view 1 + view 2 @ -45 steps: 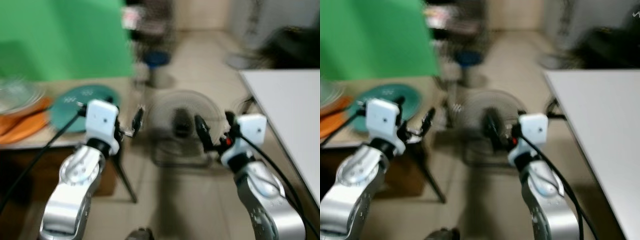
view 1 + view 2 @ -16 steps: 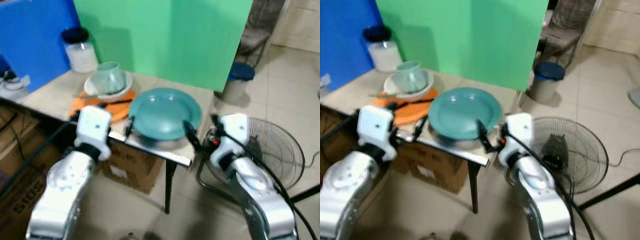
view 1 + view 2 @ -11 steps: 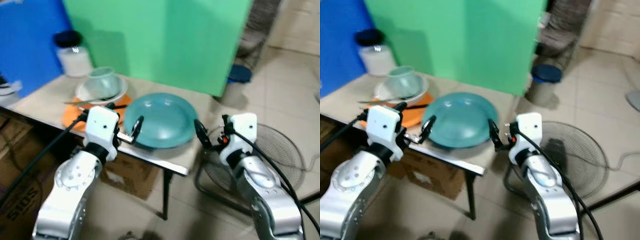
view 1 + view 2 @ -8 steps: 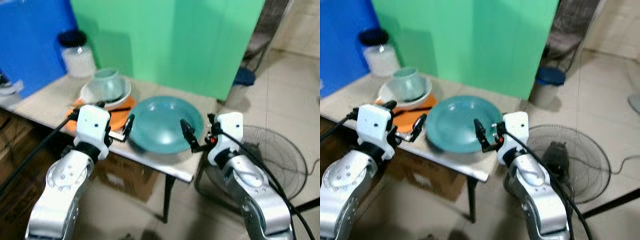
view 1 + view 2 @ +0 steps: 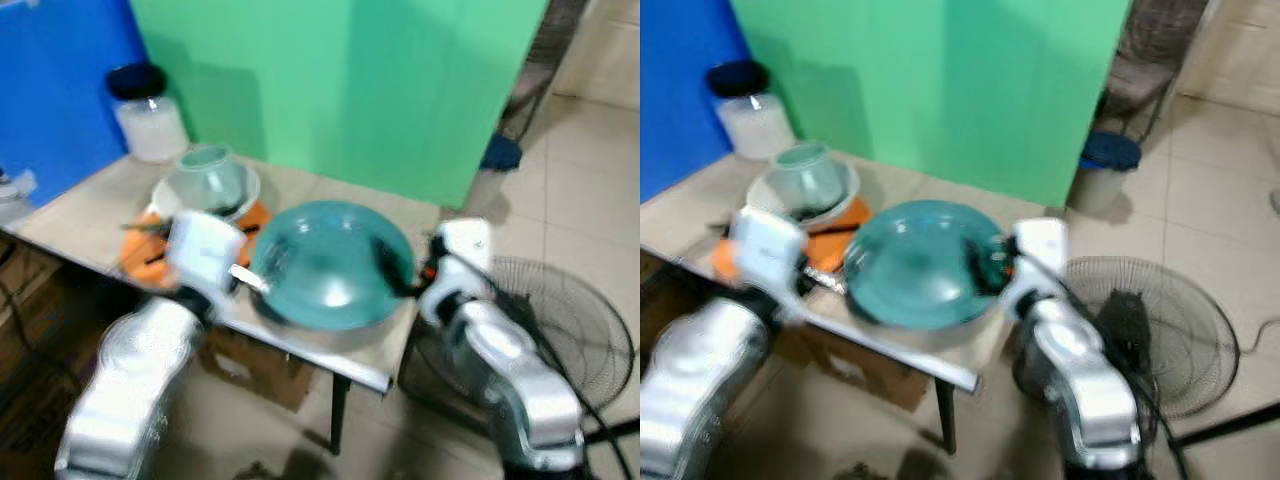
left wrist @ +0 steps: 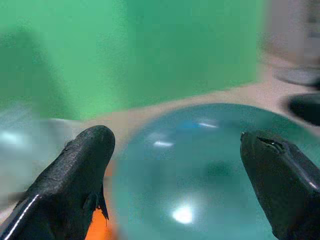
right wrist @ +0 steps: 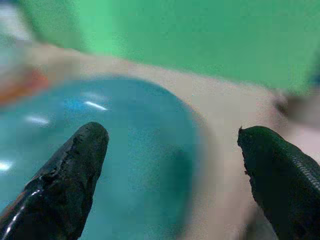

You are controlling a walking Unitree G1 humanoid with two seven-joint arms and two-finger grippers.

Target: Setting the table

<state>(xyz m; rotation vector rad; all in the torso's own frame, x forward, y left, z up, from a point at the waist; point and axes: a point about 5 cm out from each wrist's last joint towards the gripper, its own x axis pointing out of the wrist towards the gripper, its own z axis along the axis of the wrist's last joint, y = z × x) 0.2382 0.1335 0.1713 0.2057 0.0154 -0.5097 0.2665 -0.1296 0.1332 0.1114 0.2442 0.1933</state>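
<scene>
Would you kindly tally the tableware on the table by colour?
Teal plate: 1
Orange plate: 1
White bowl: 1
Pale green cup: 1
Total: 4, not counting cutlery

Both silver arms reach forward, blurred in the head views. Left gripper (image 6: 177, 165): fingers (image 6: 75, 175) spread wide apart. Right gripper (image 7: 172, 170): fingers (image 7: 65, 180) likewise spread wide. Wrists roughly level, the two grippers angled toward each other.
</scene>
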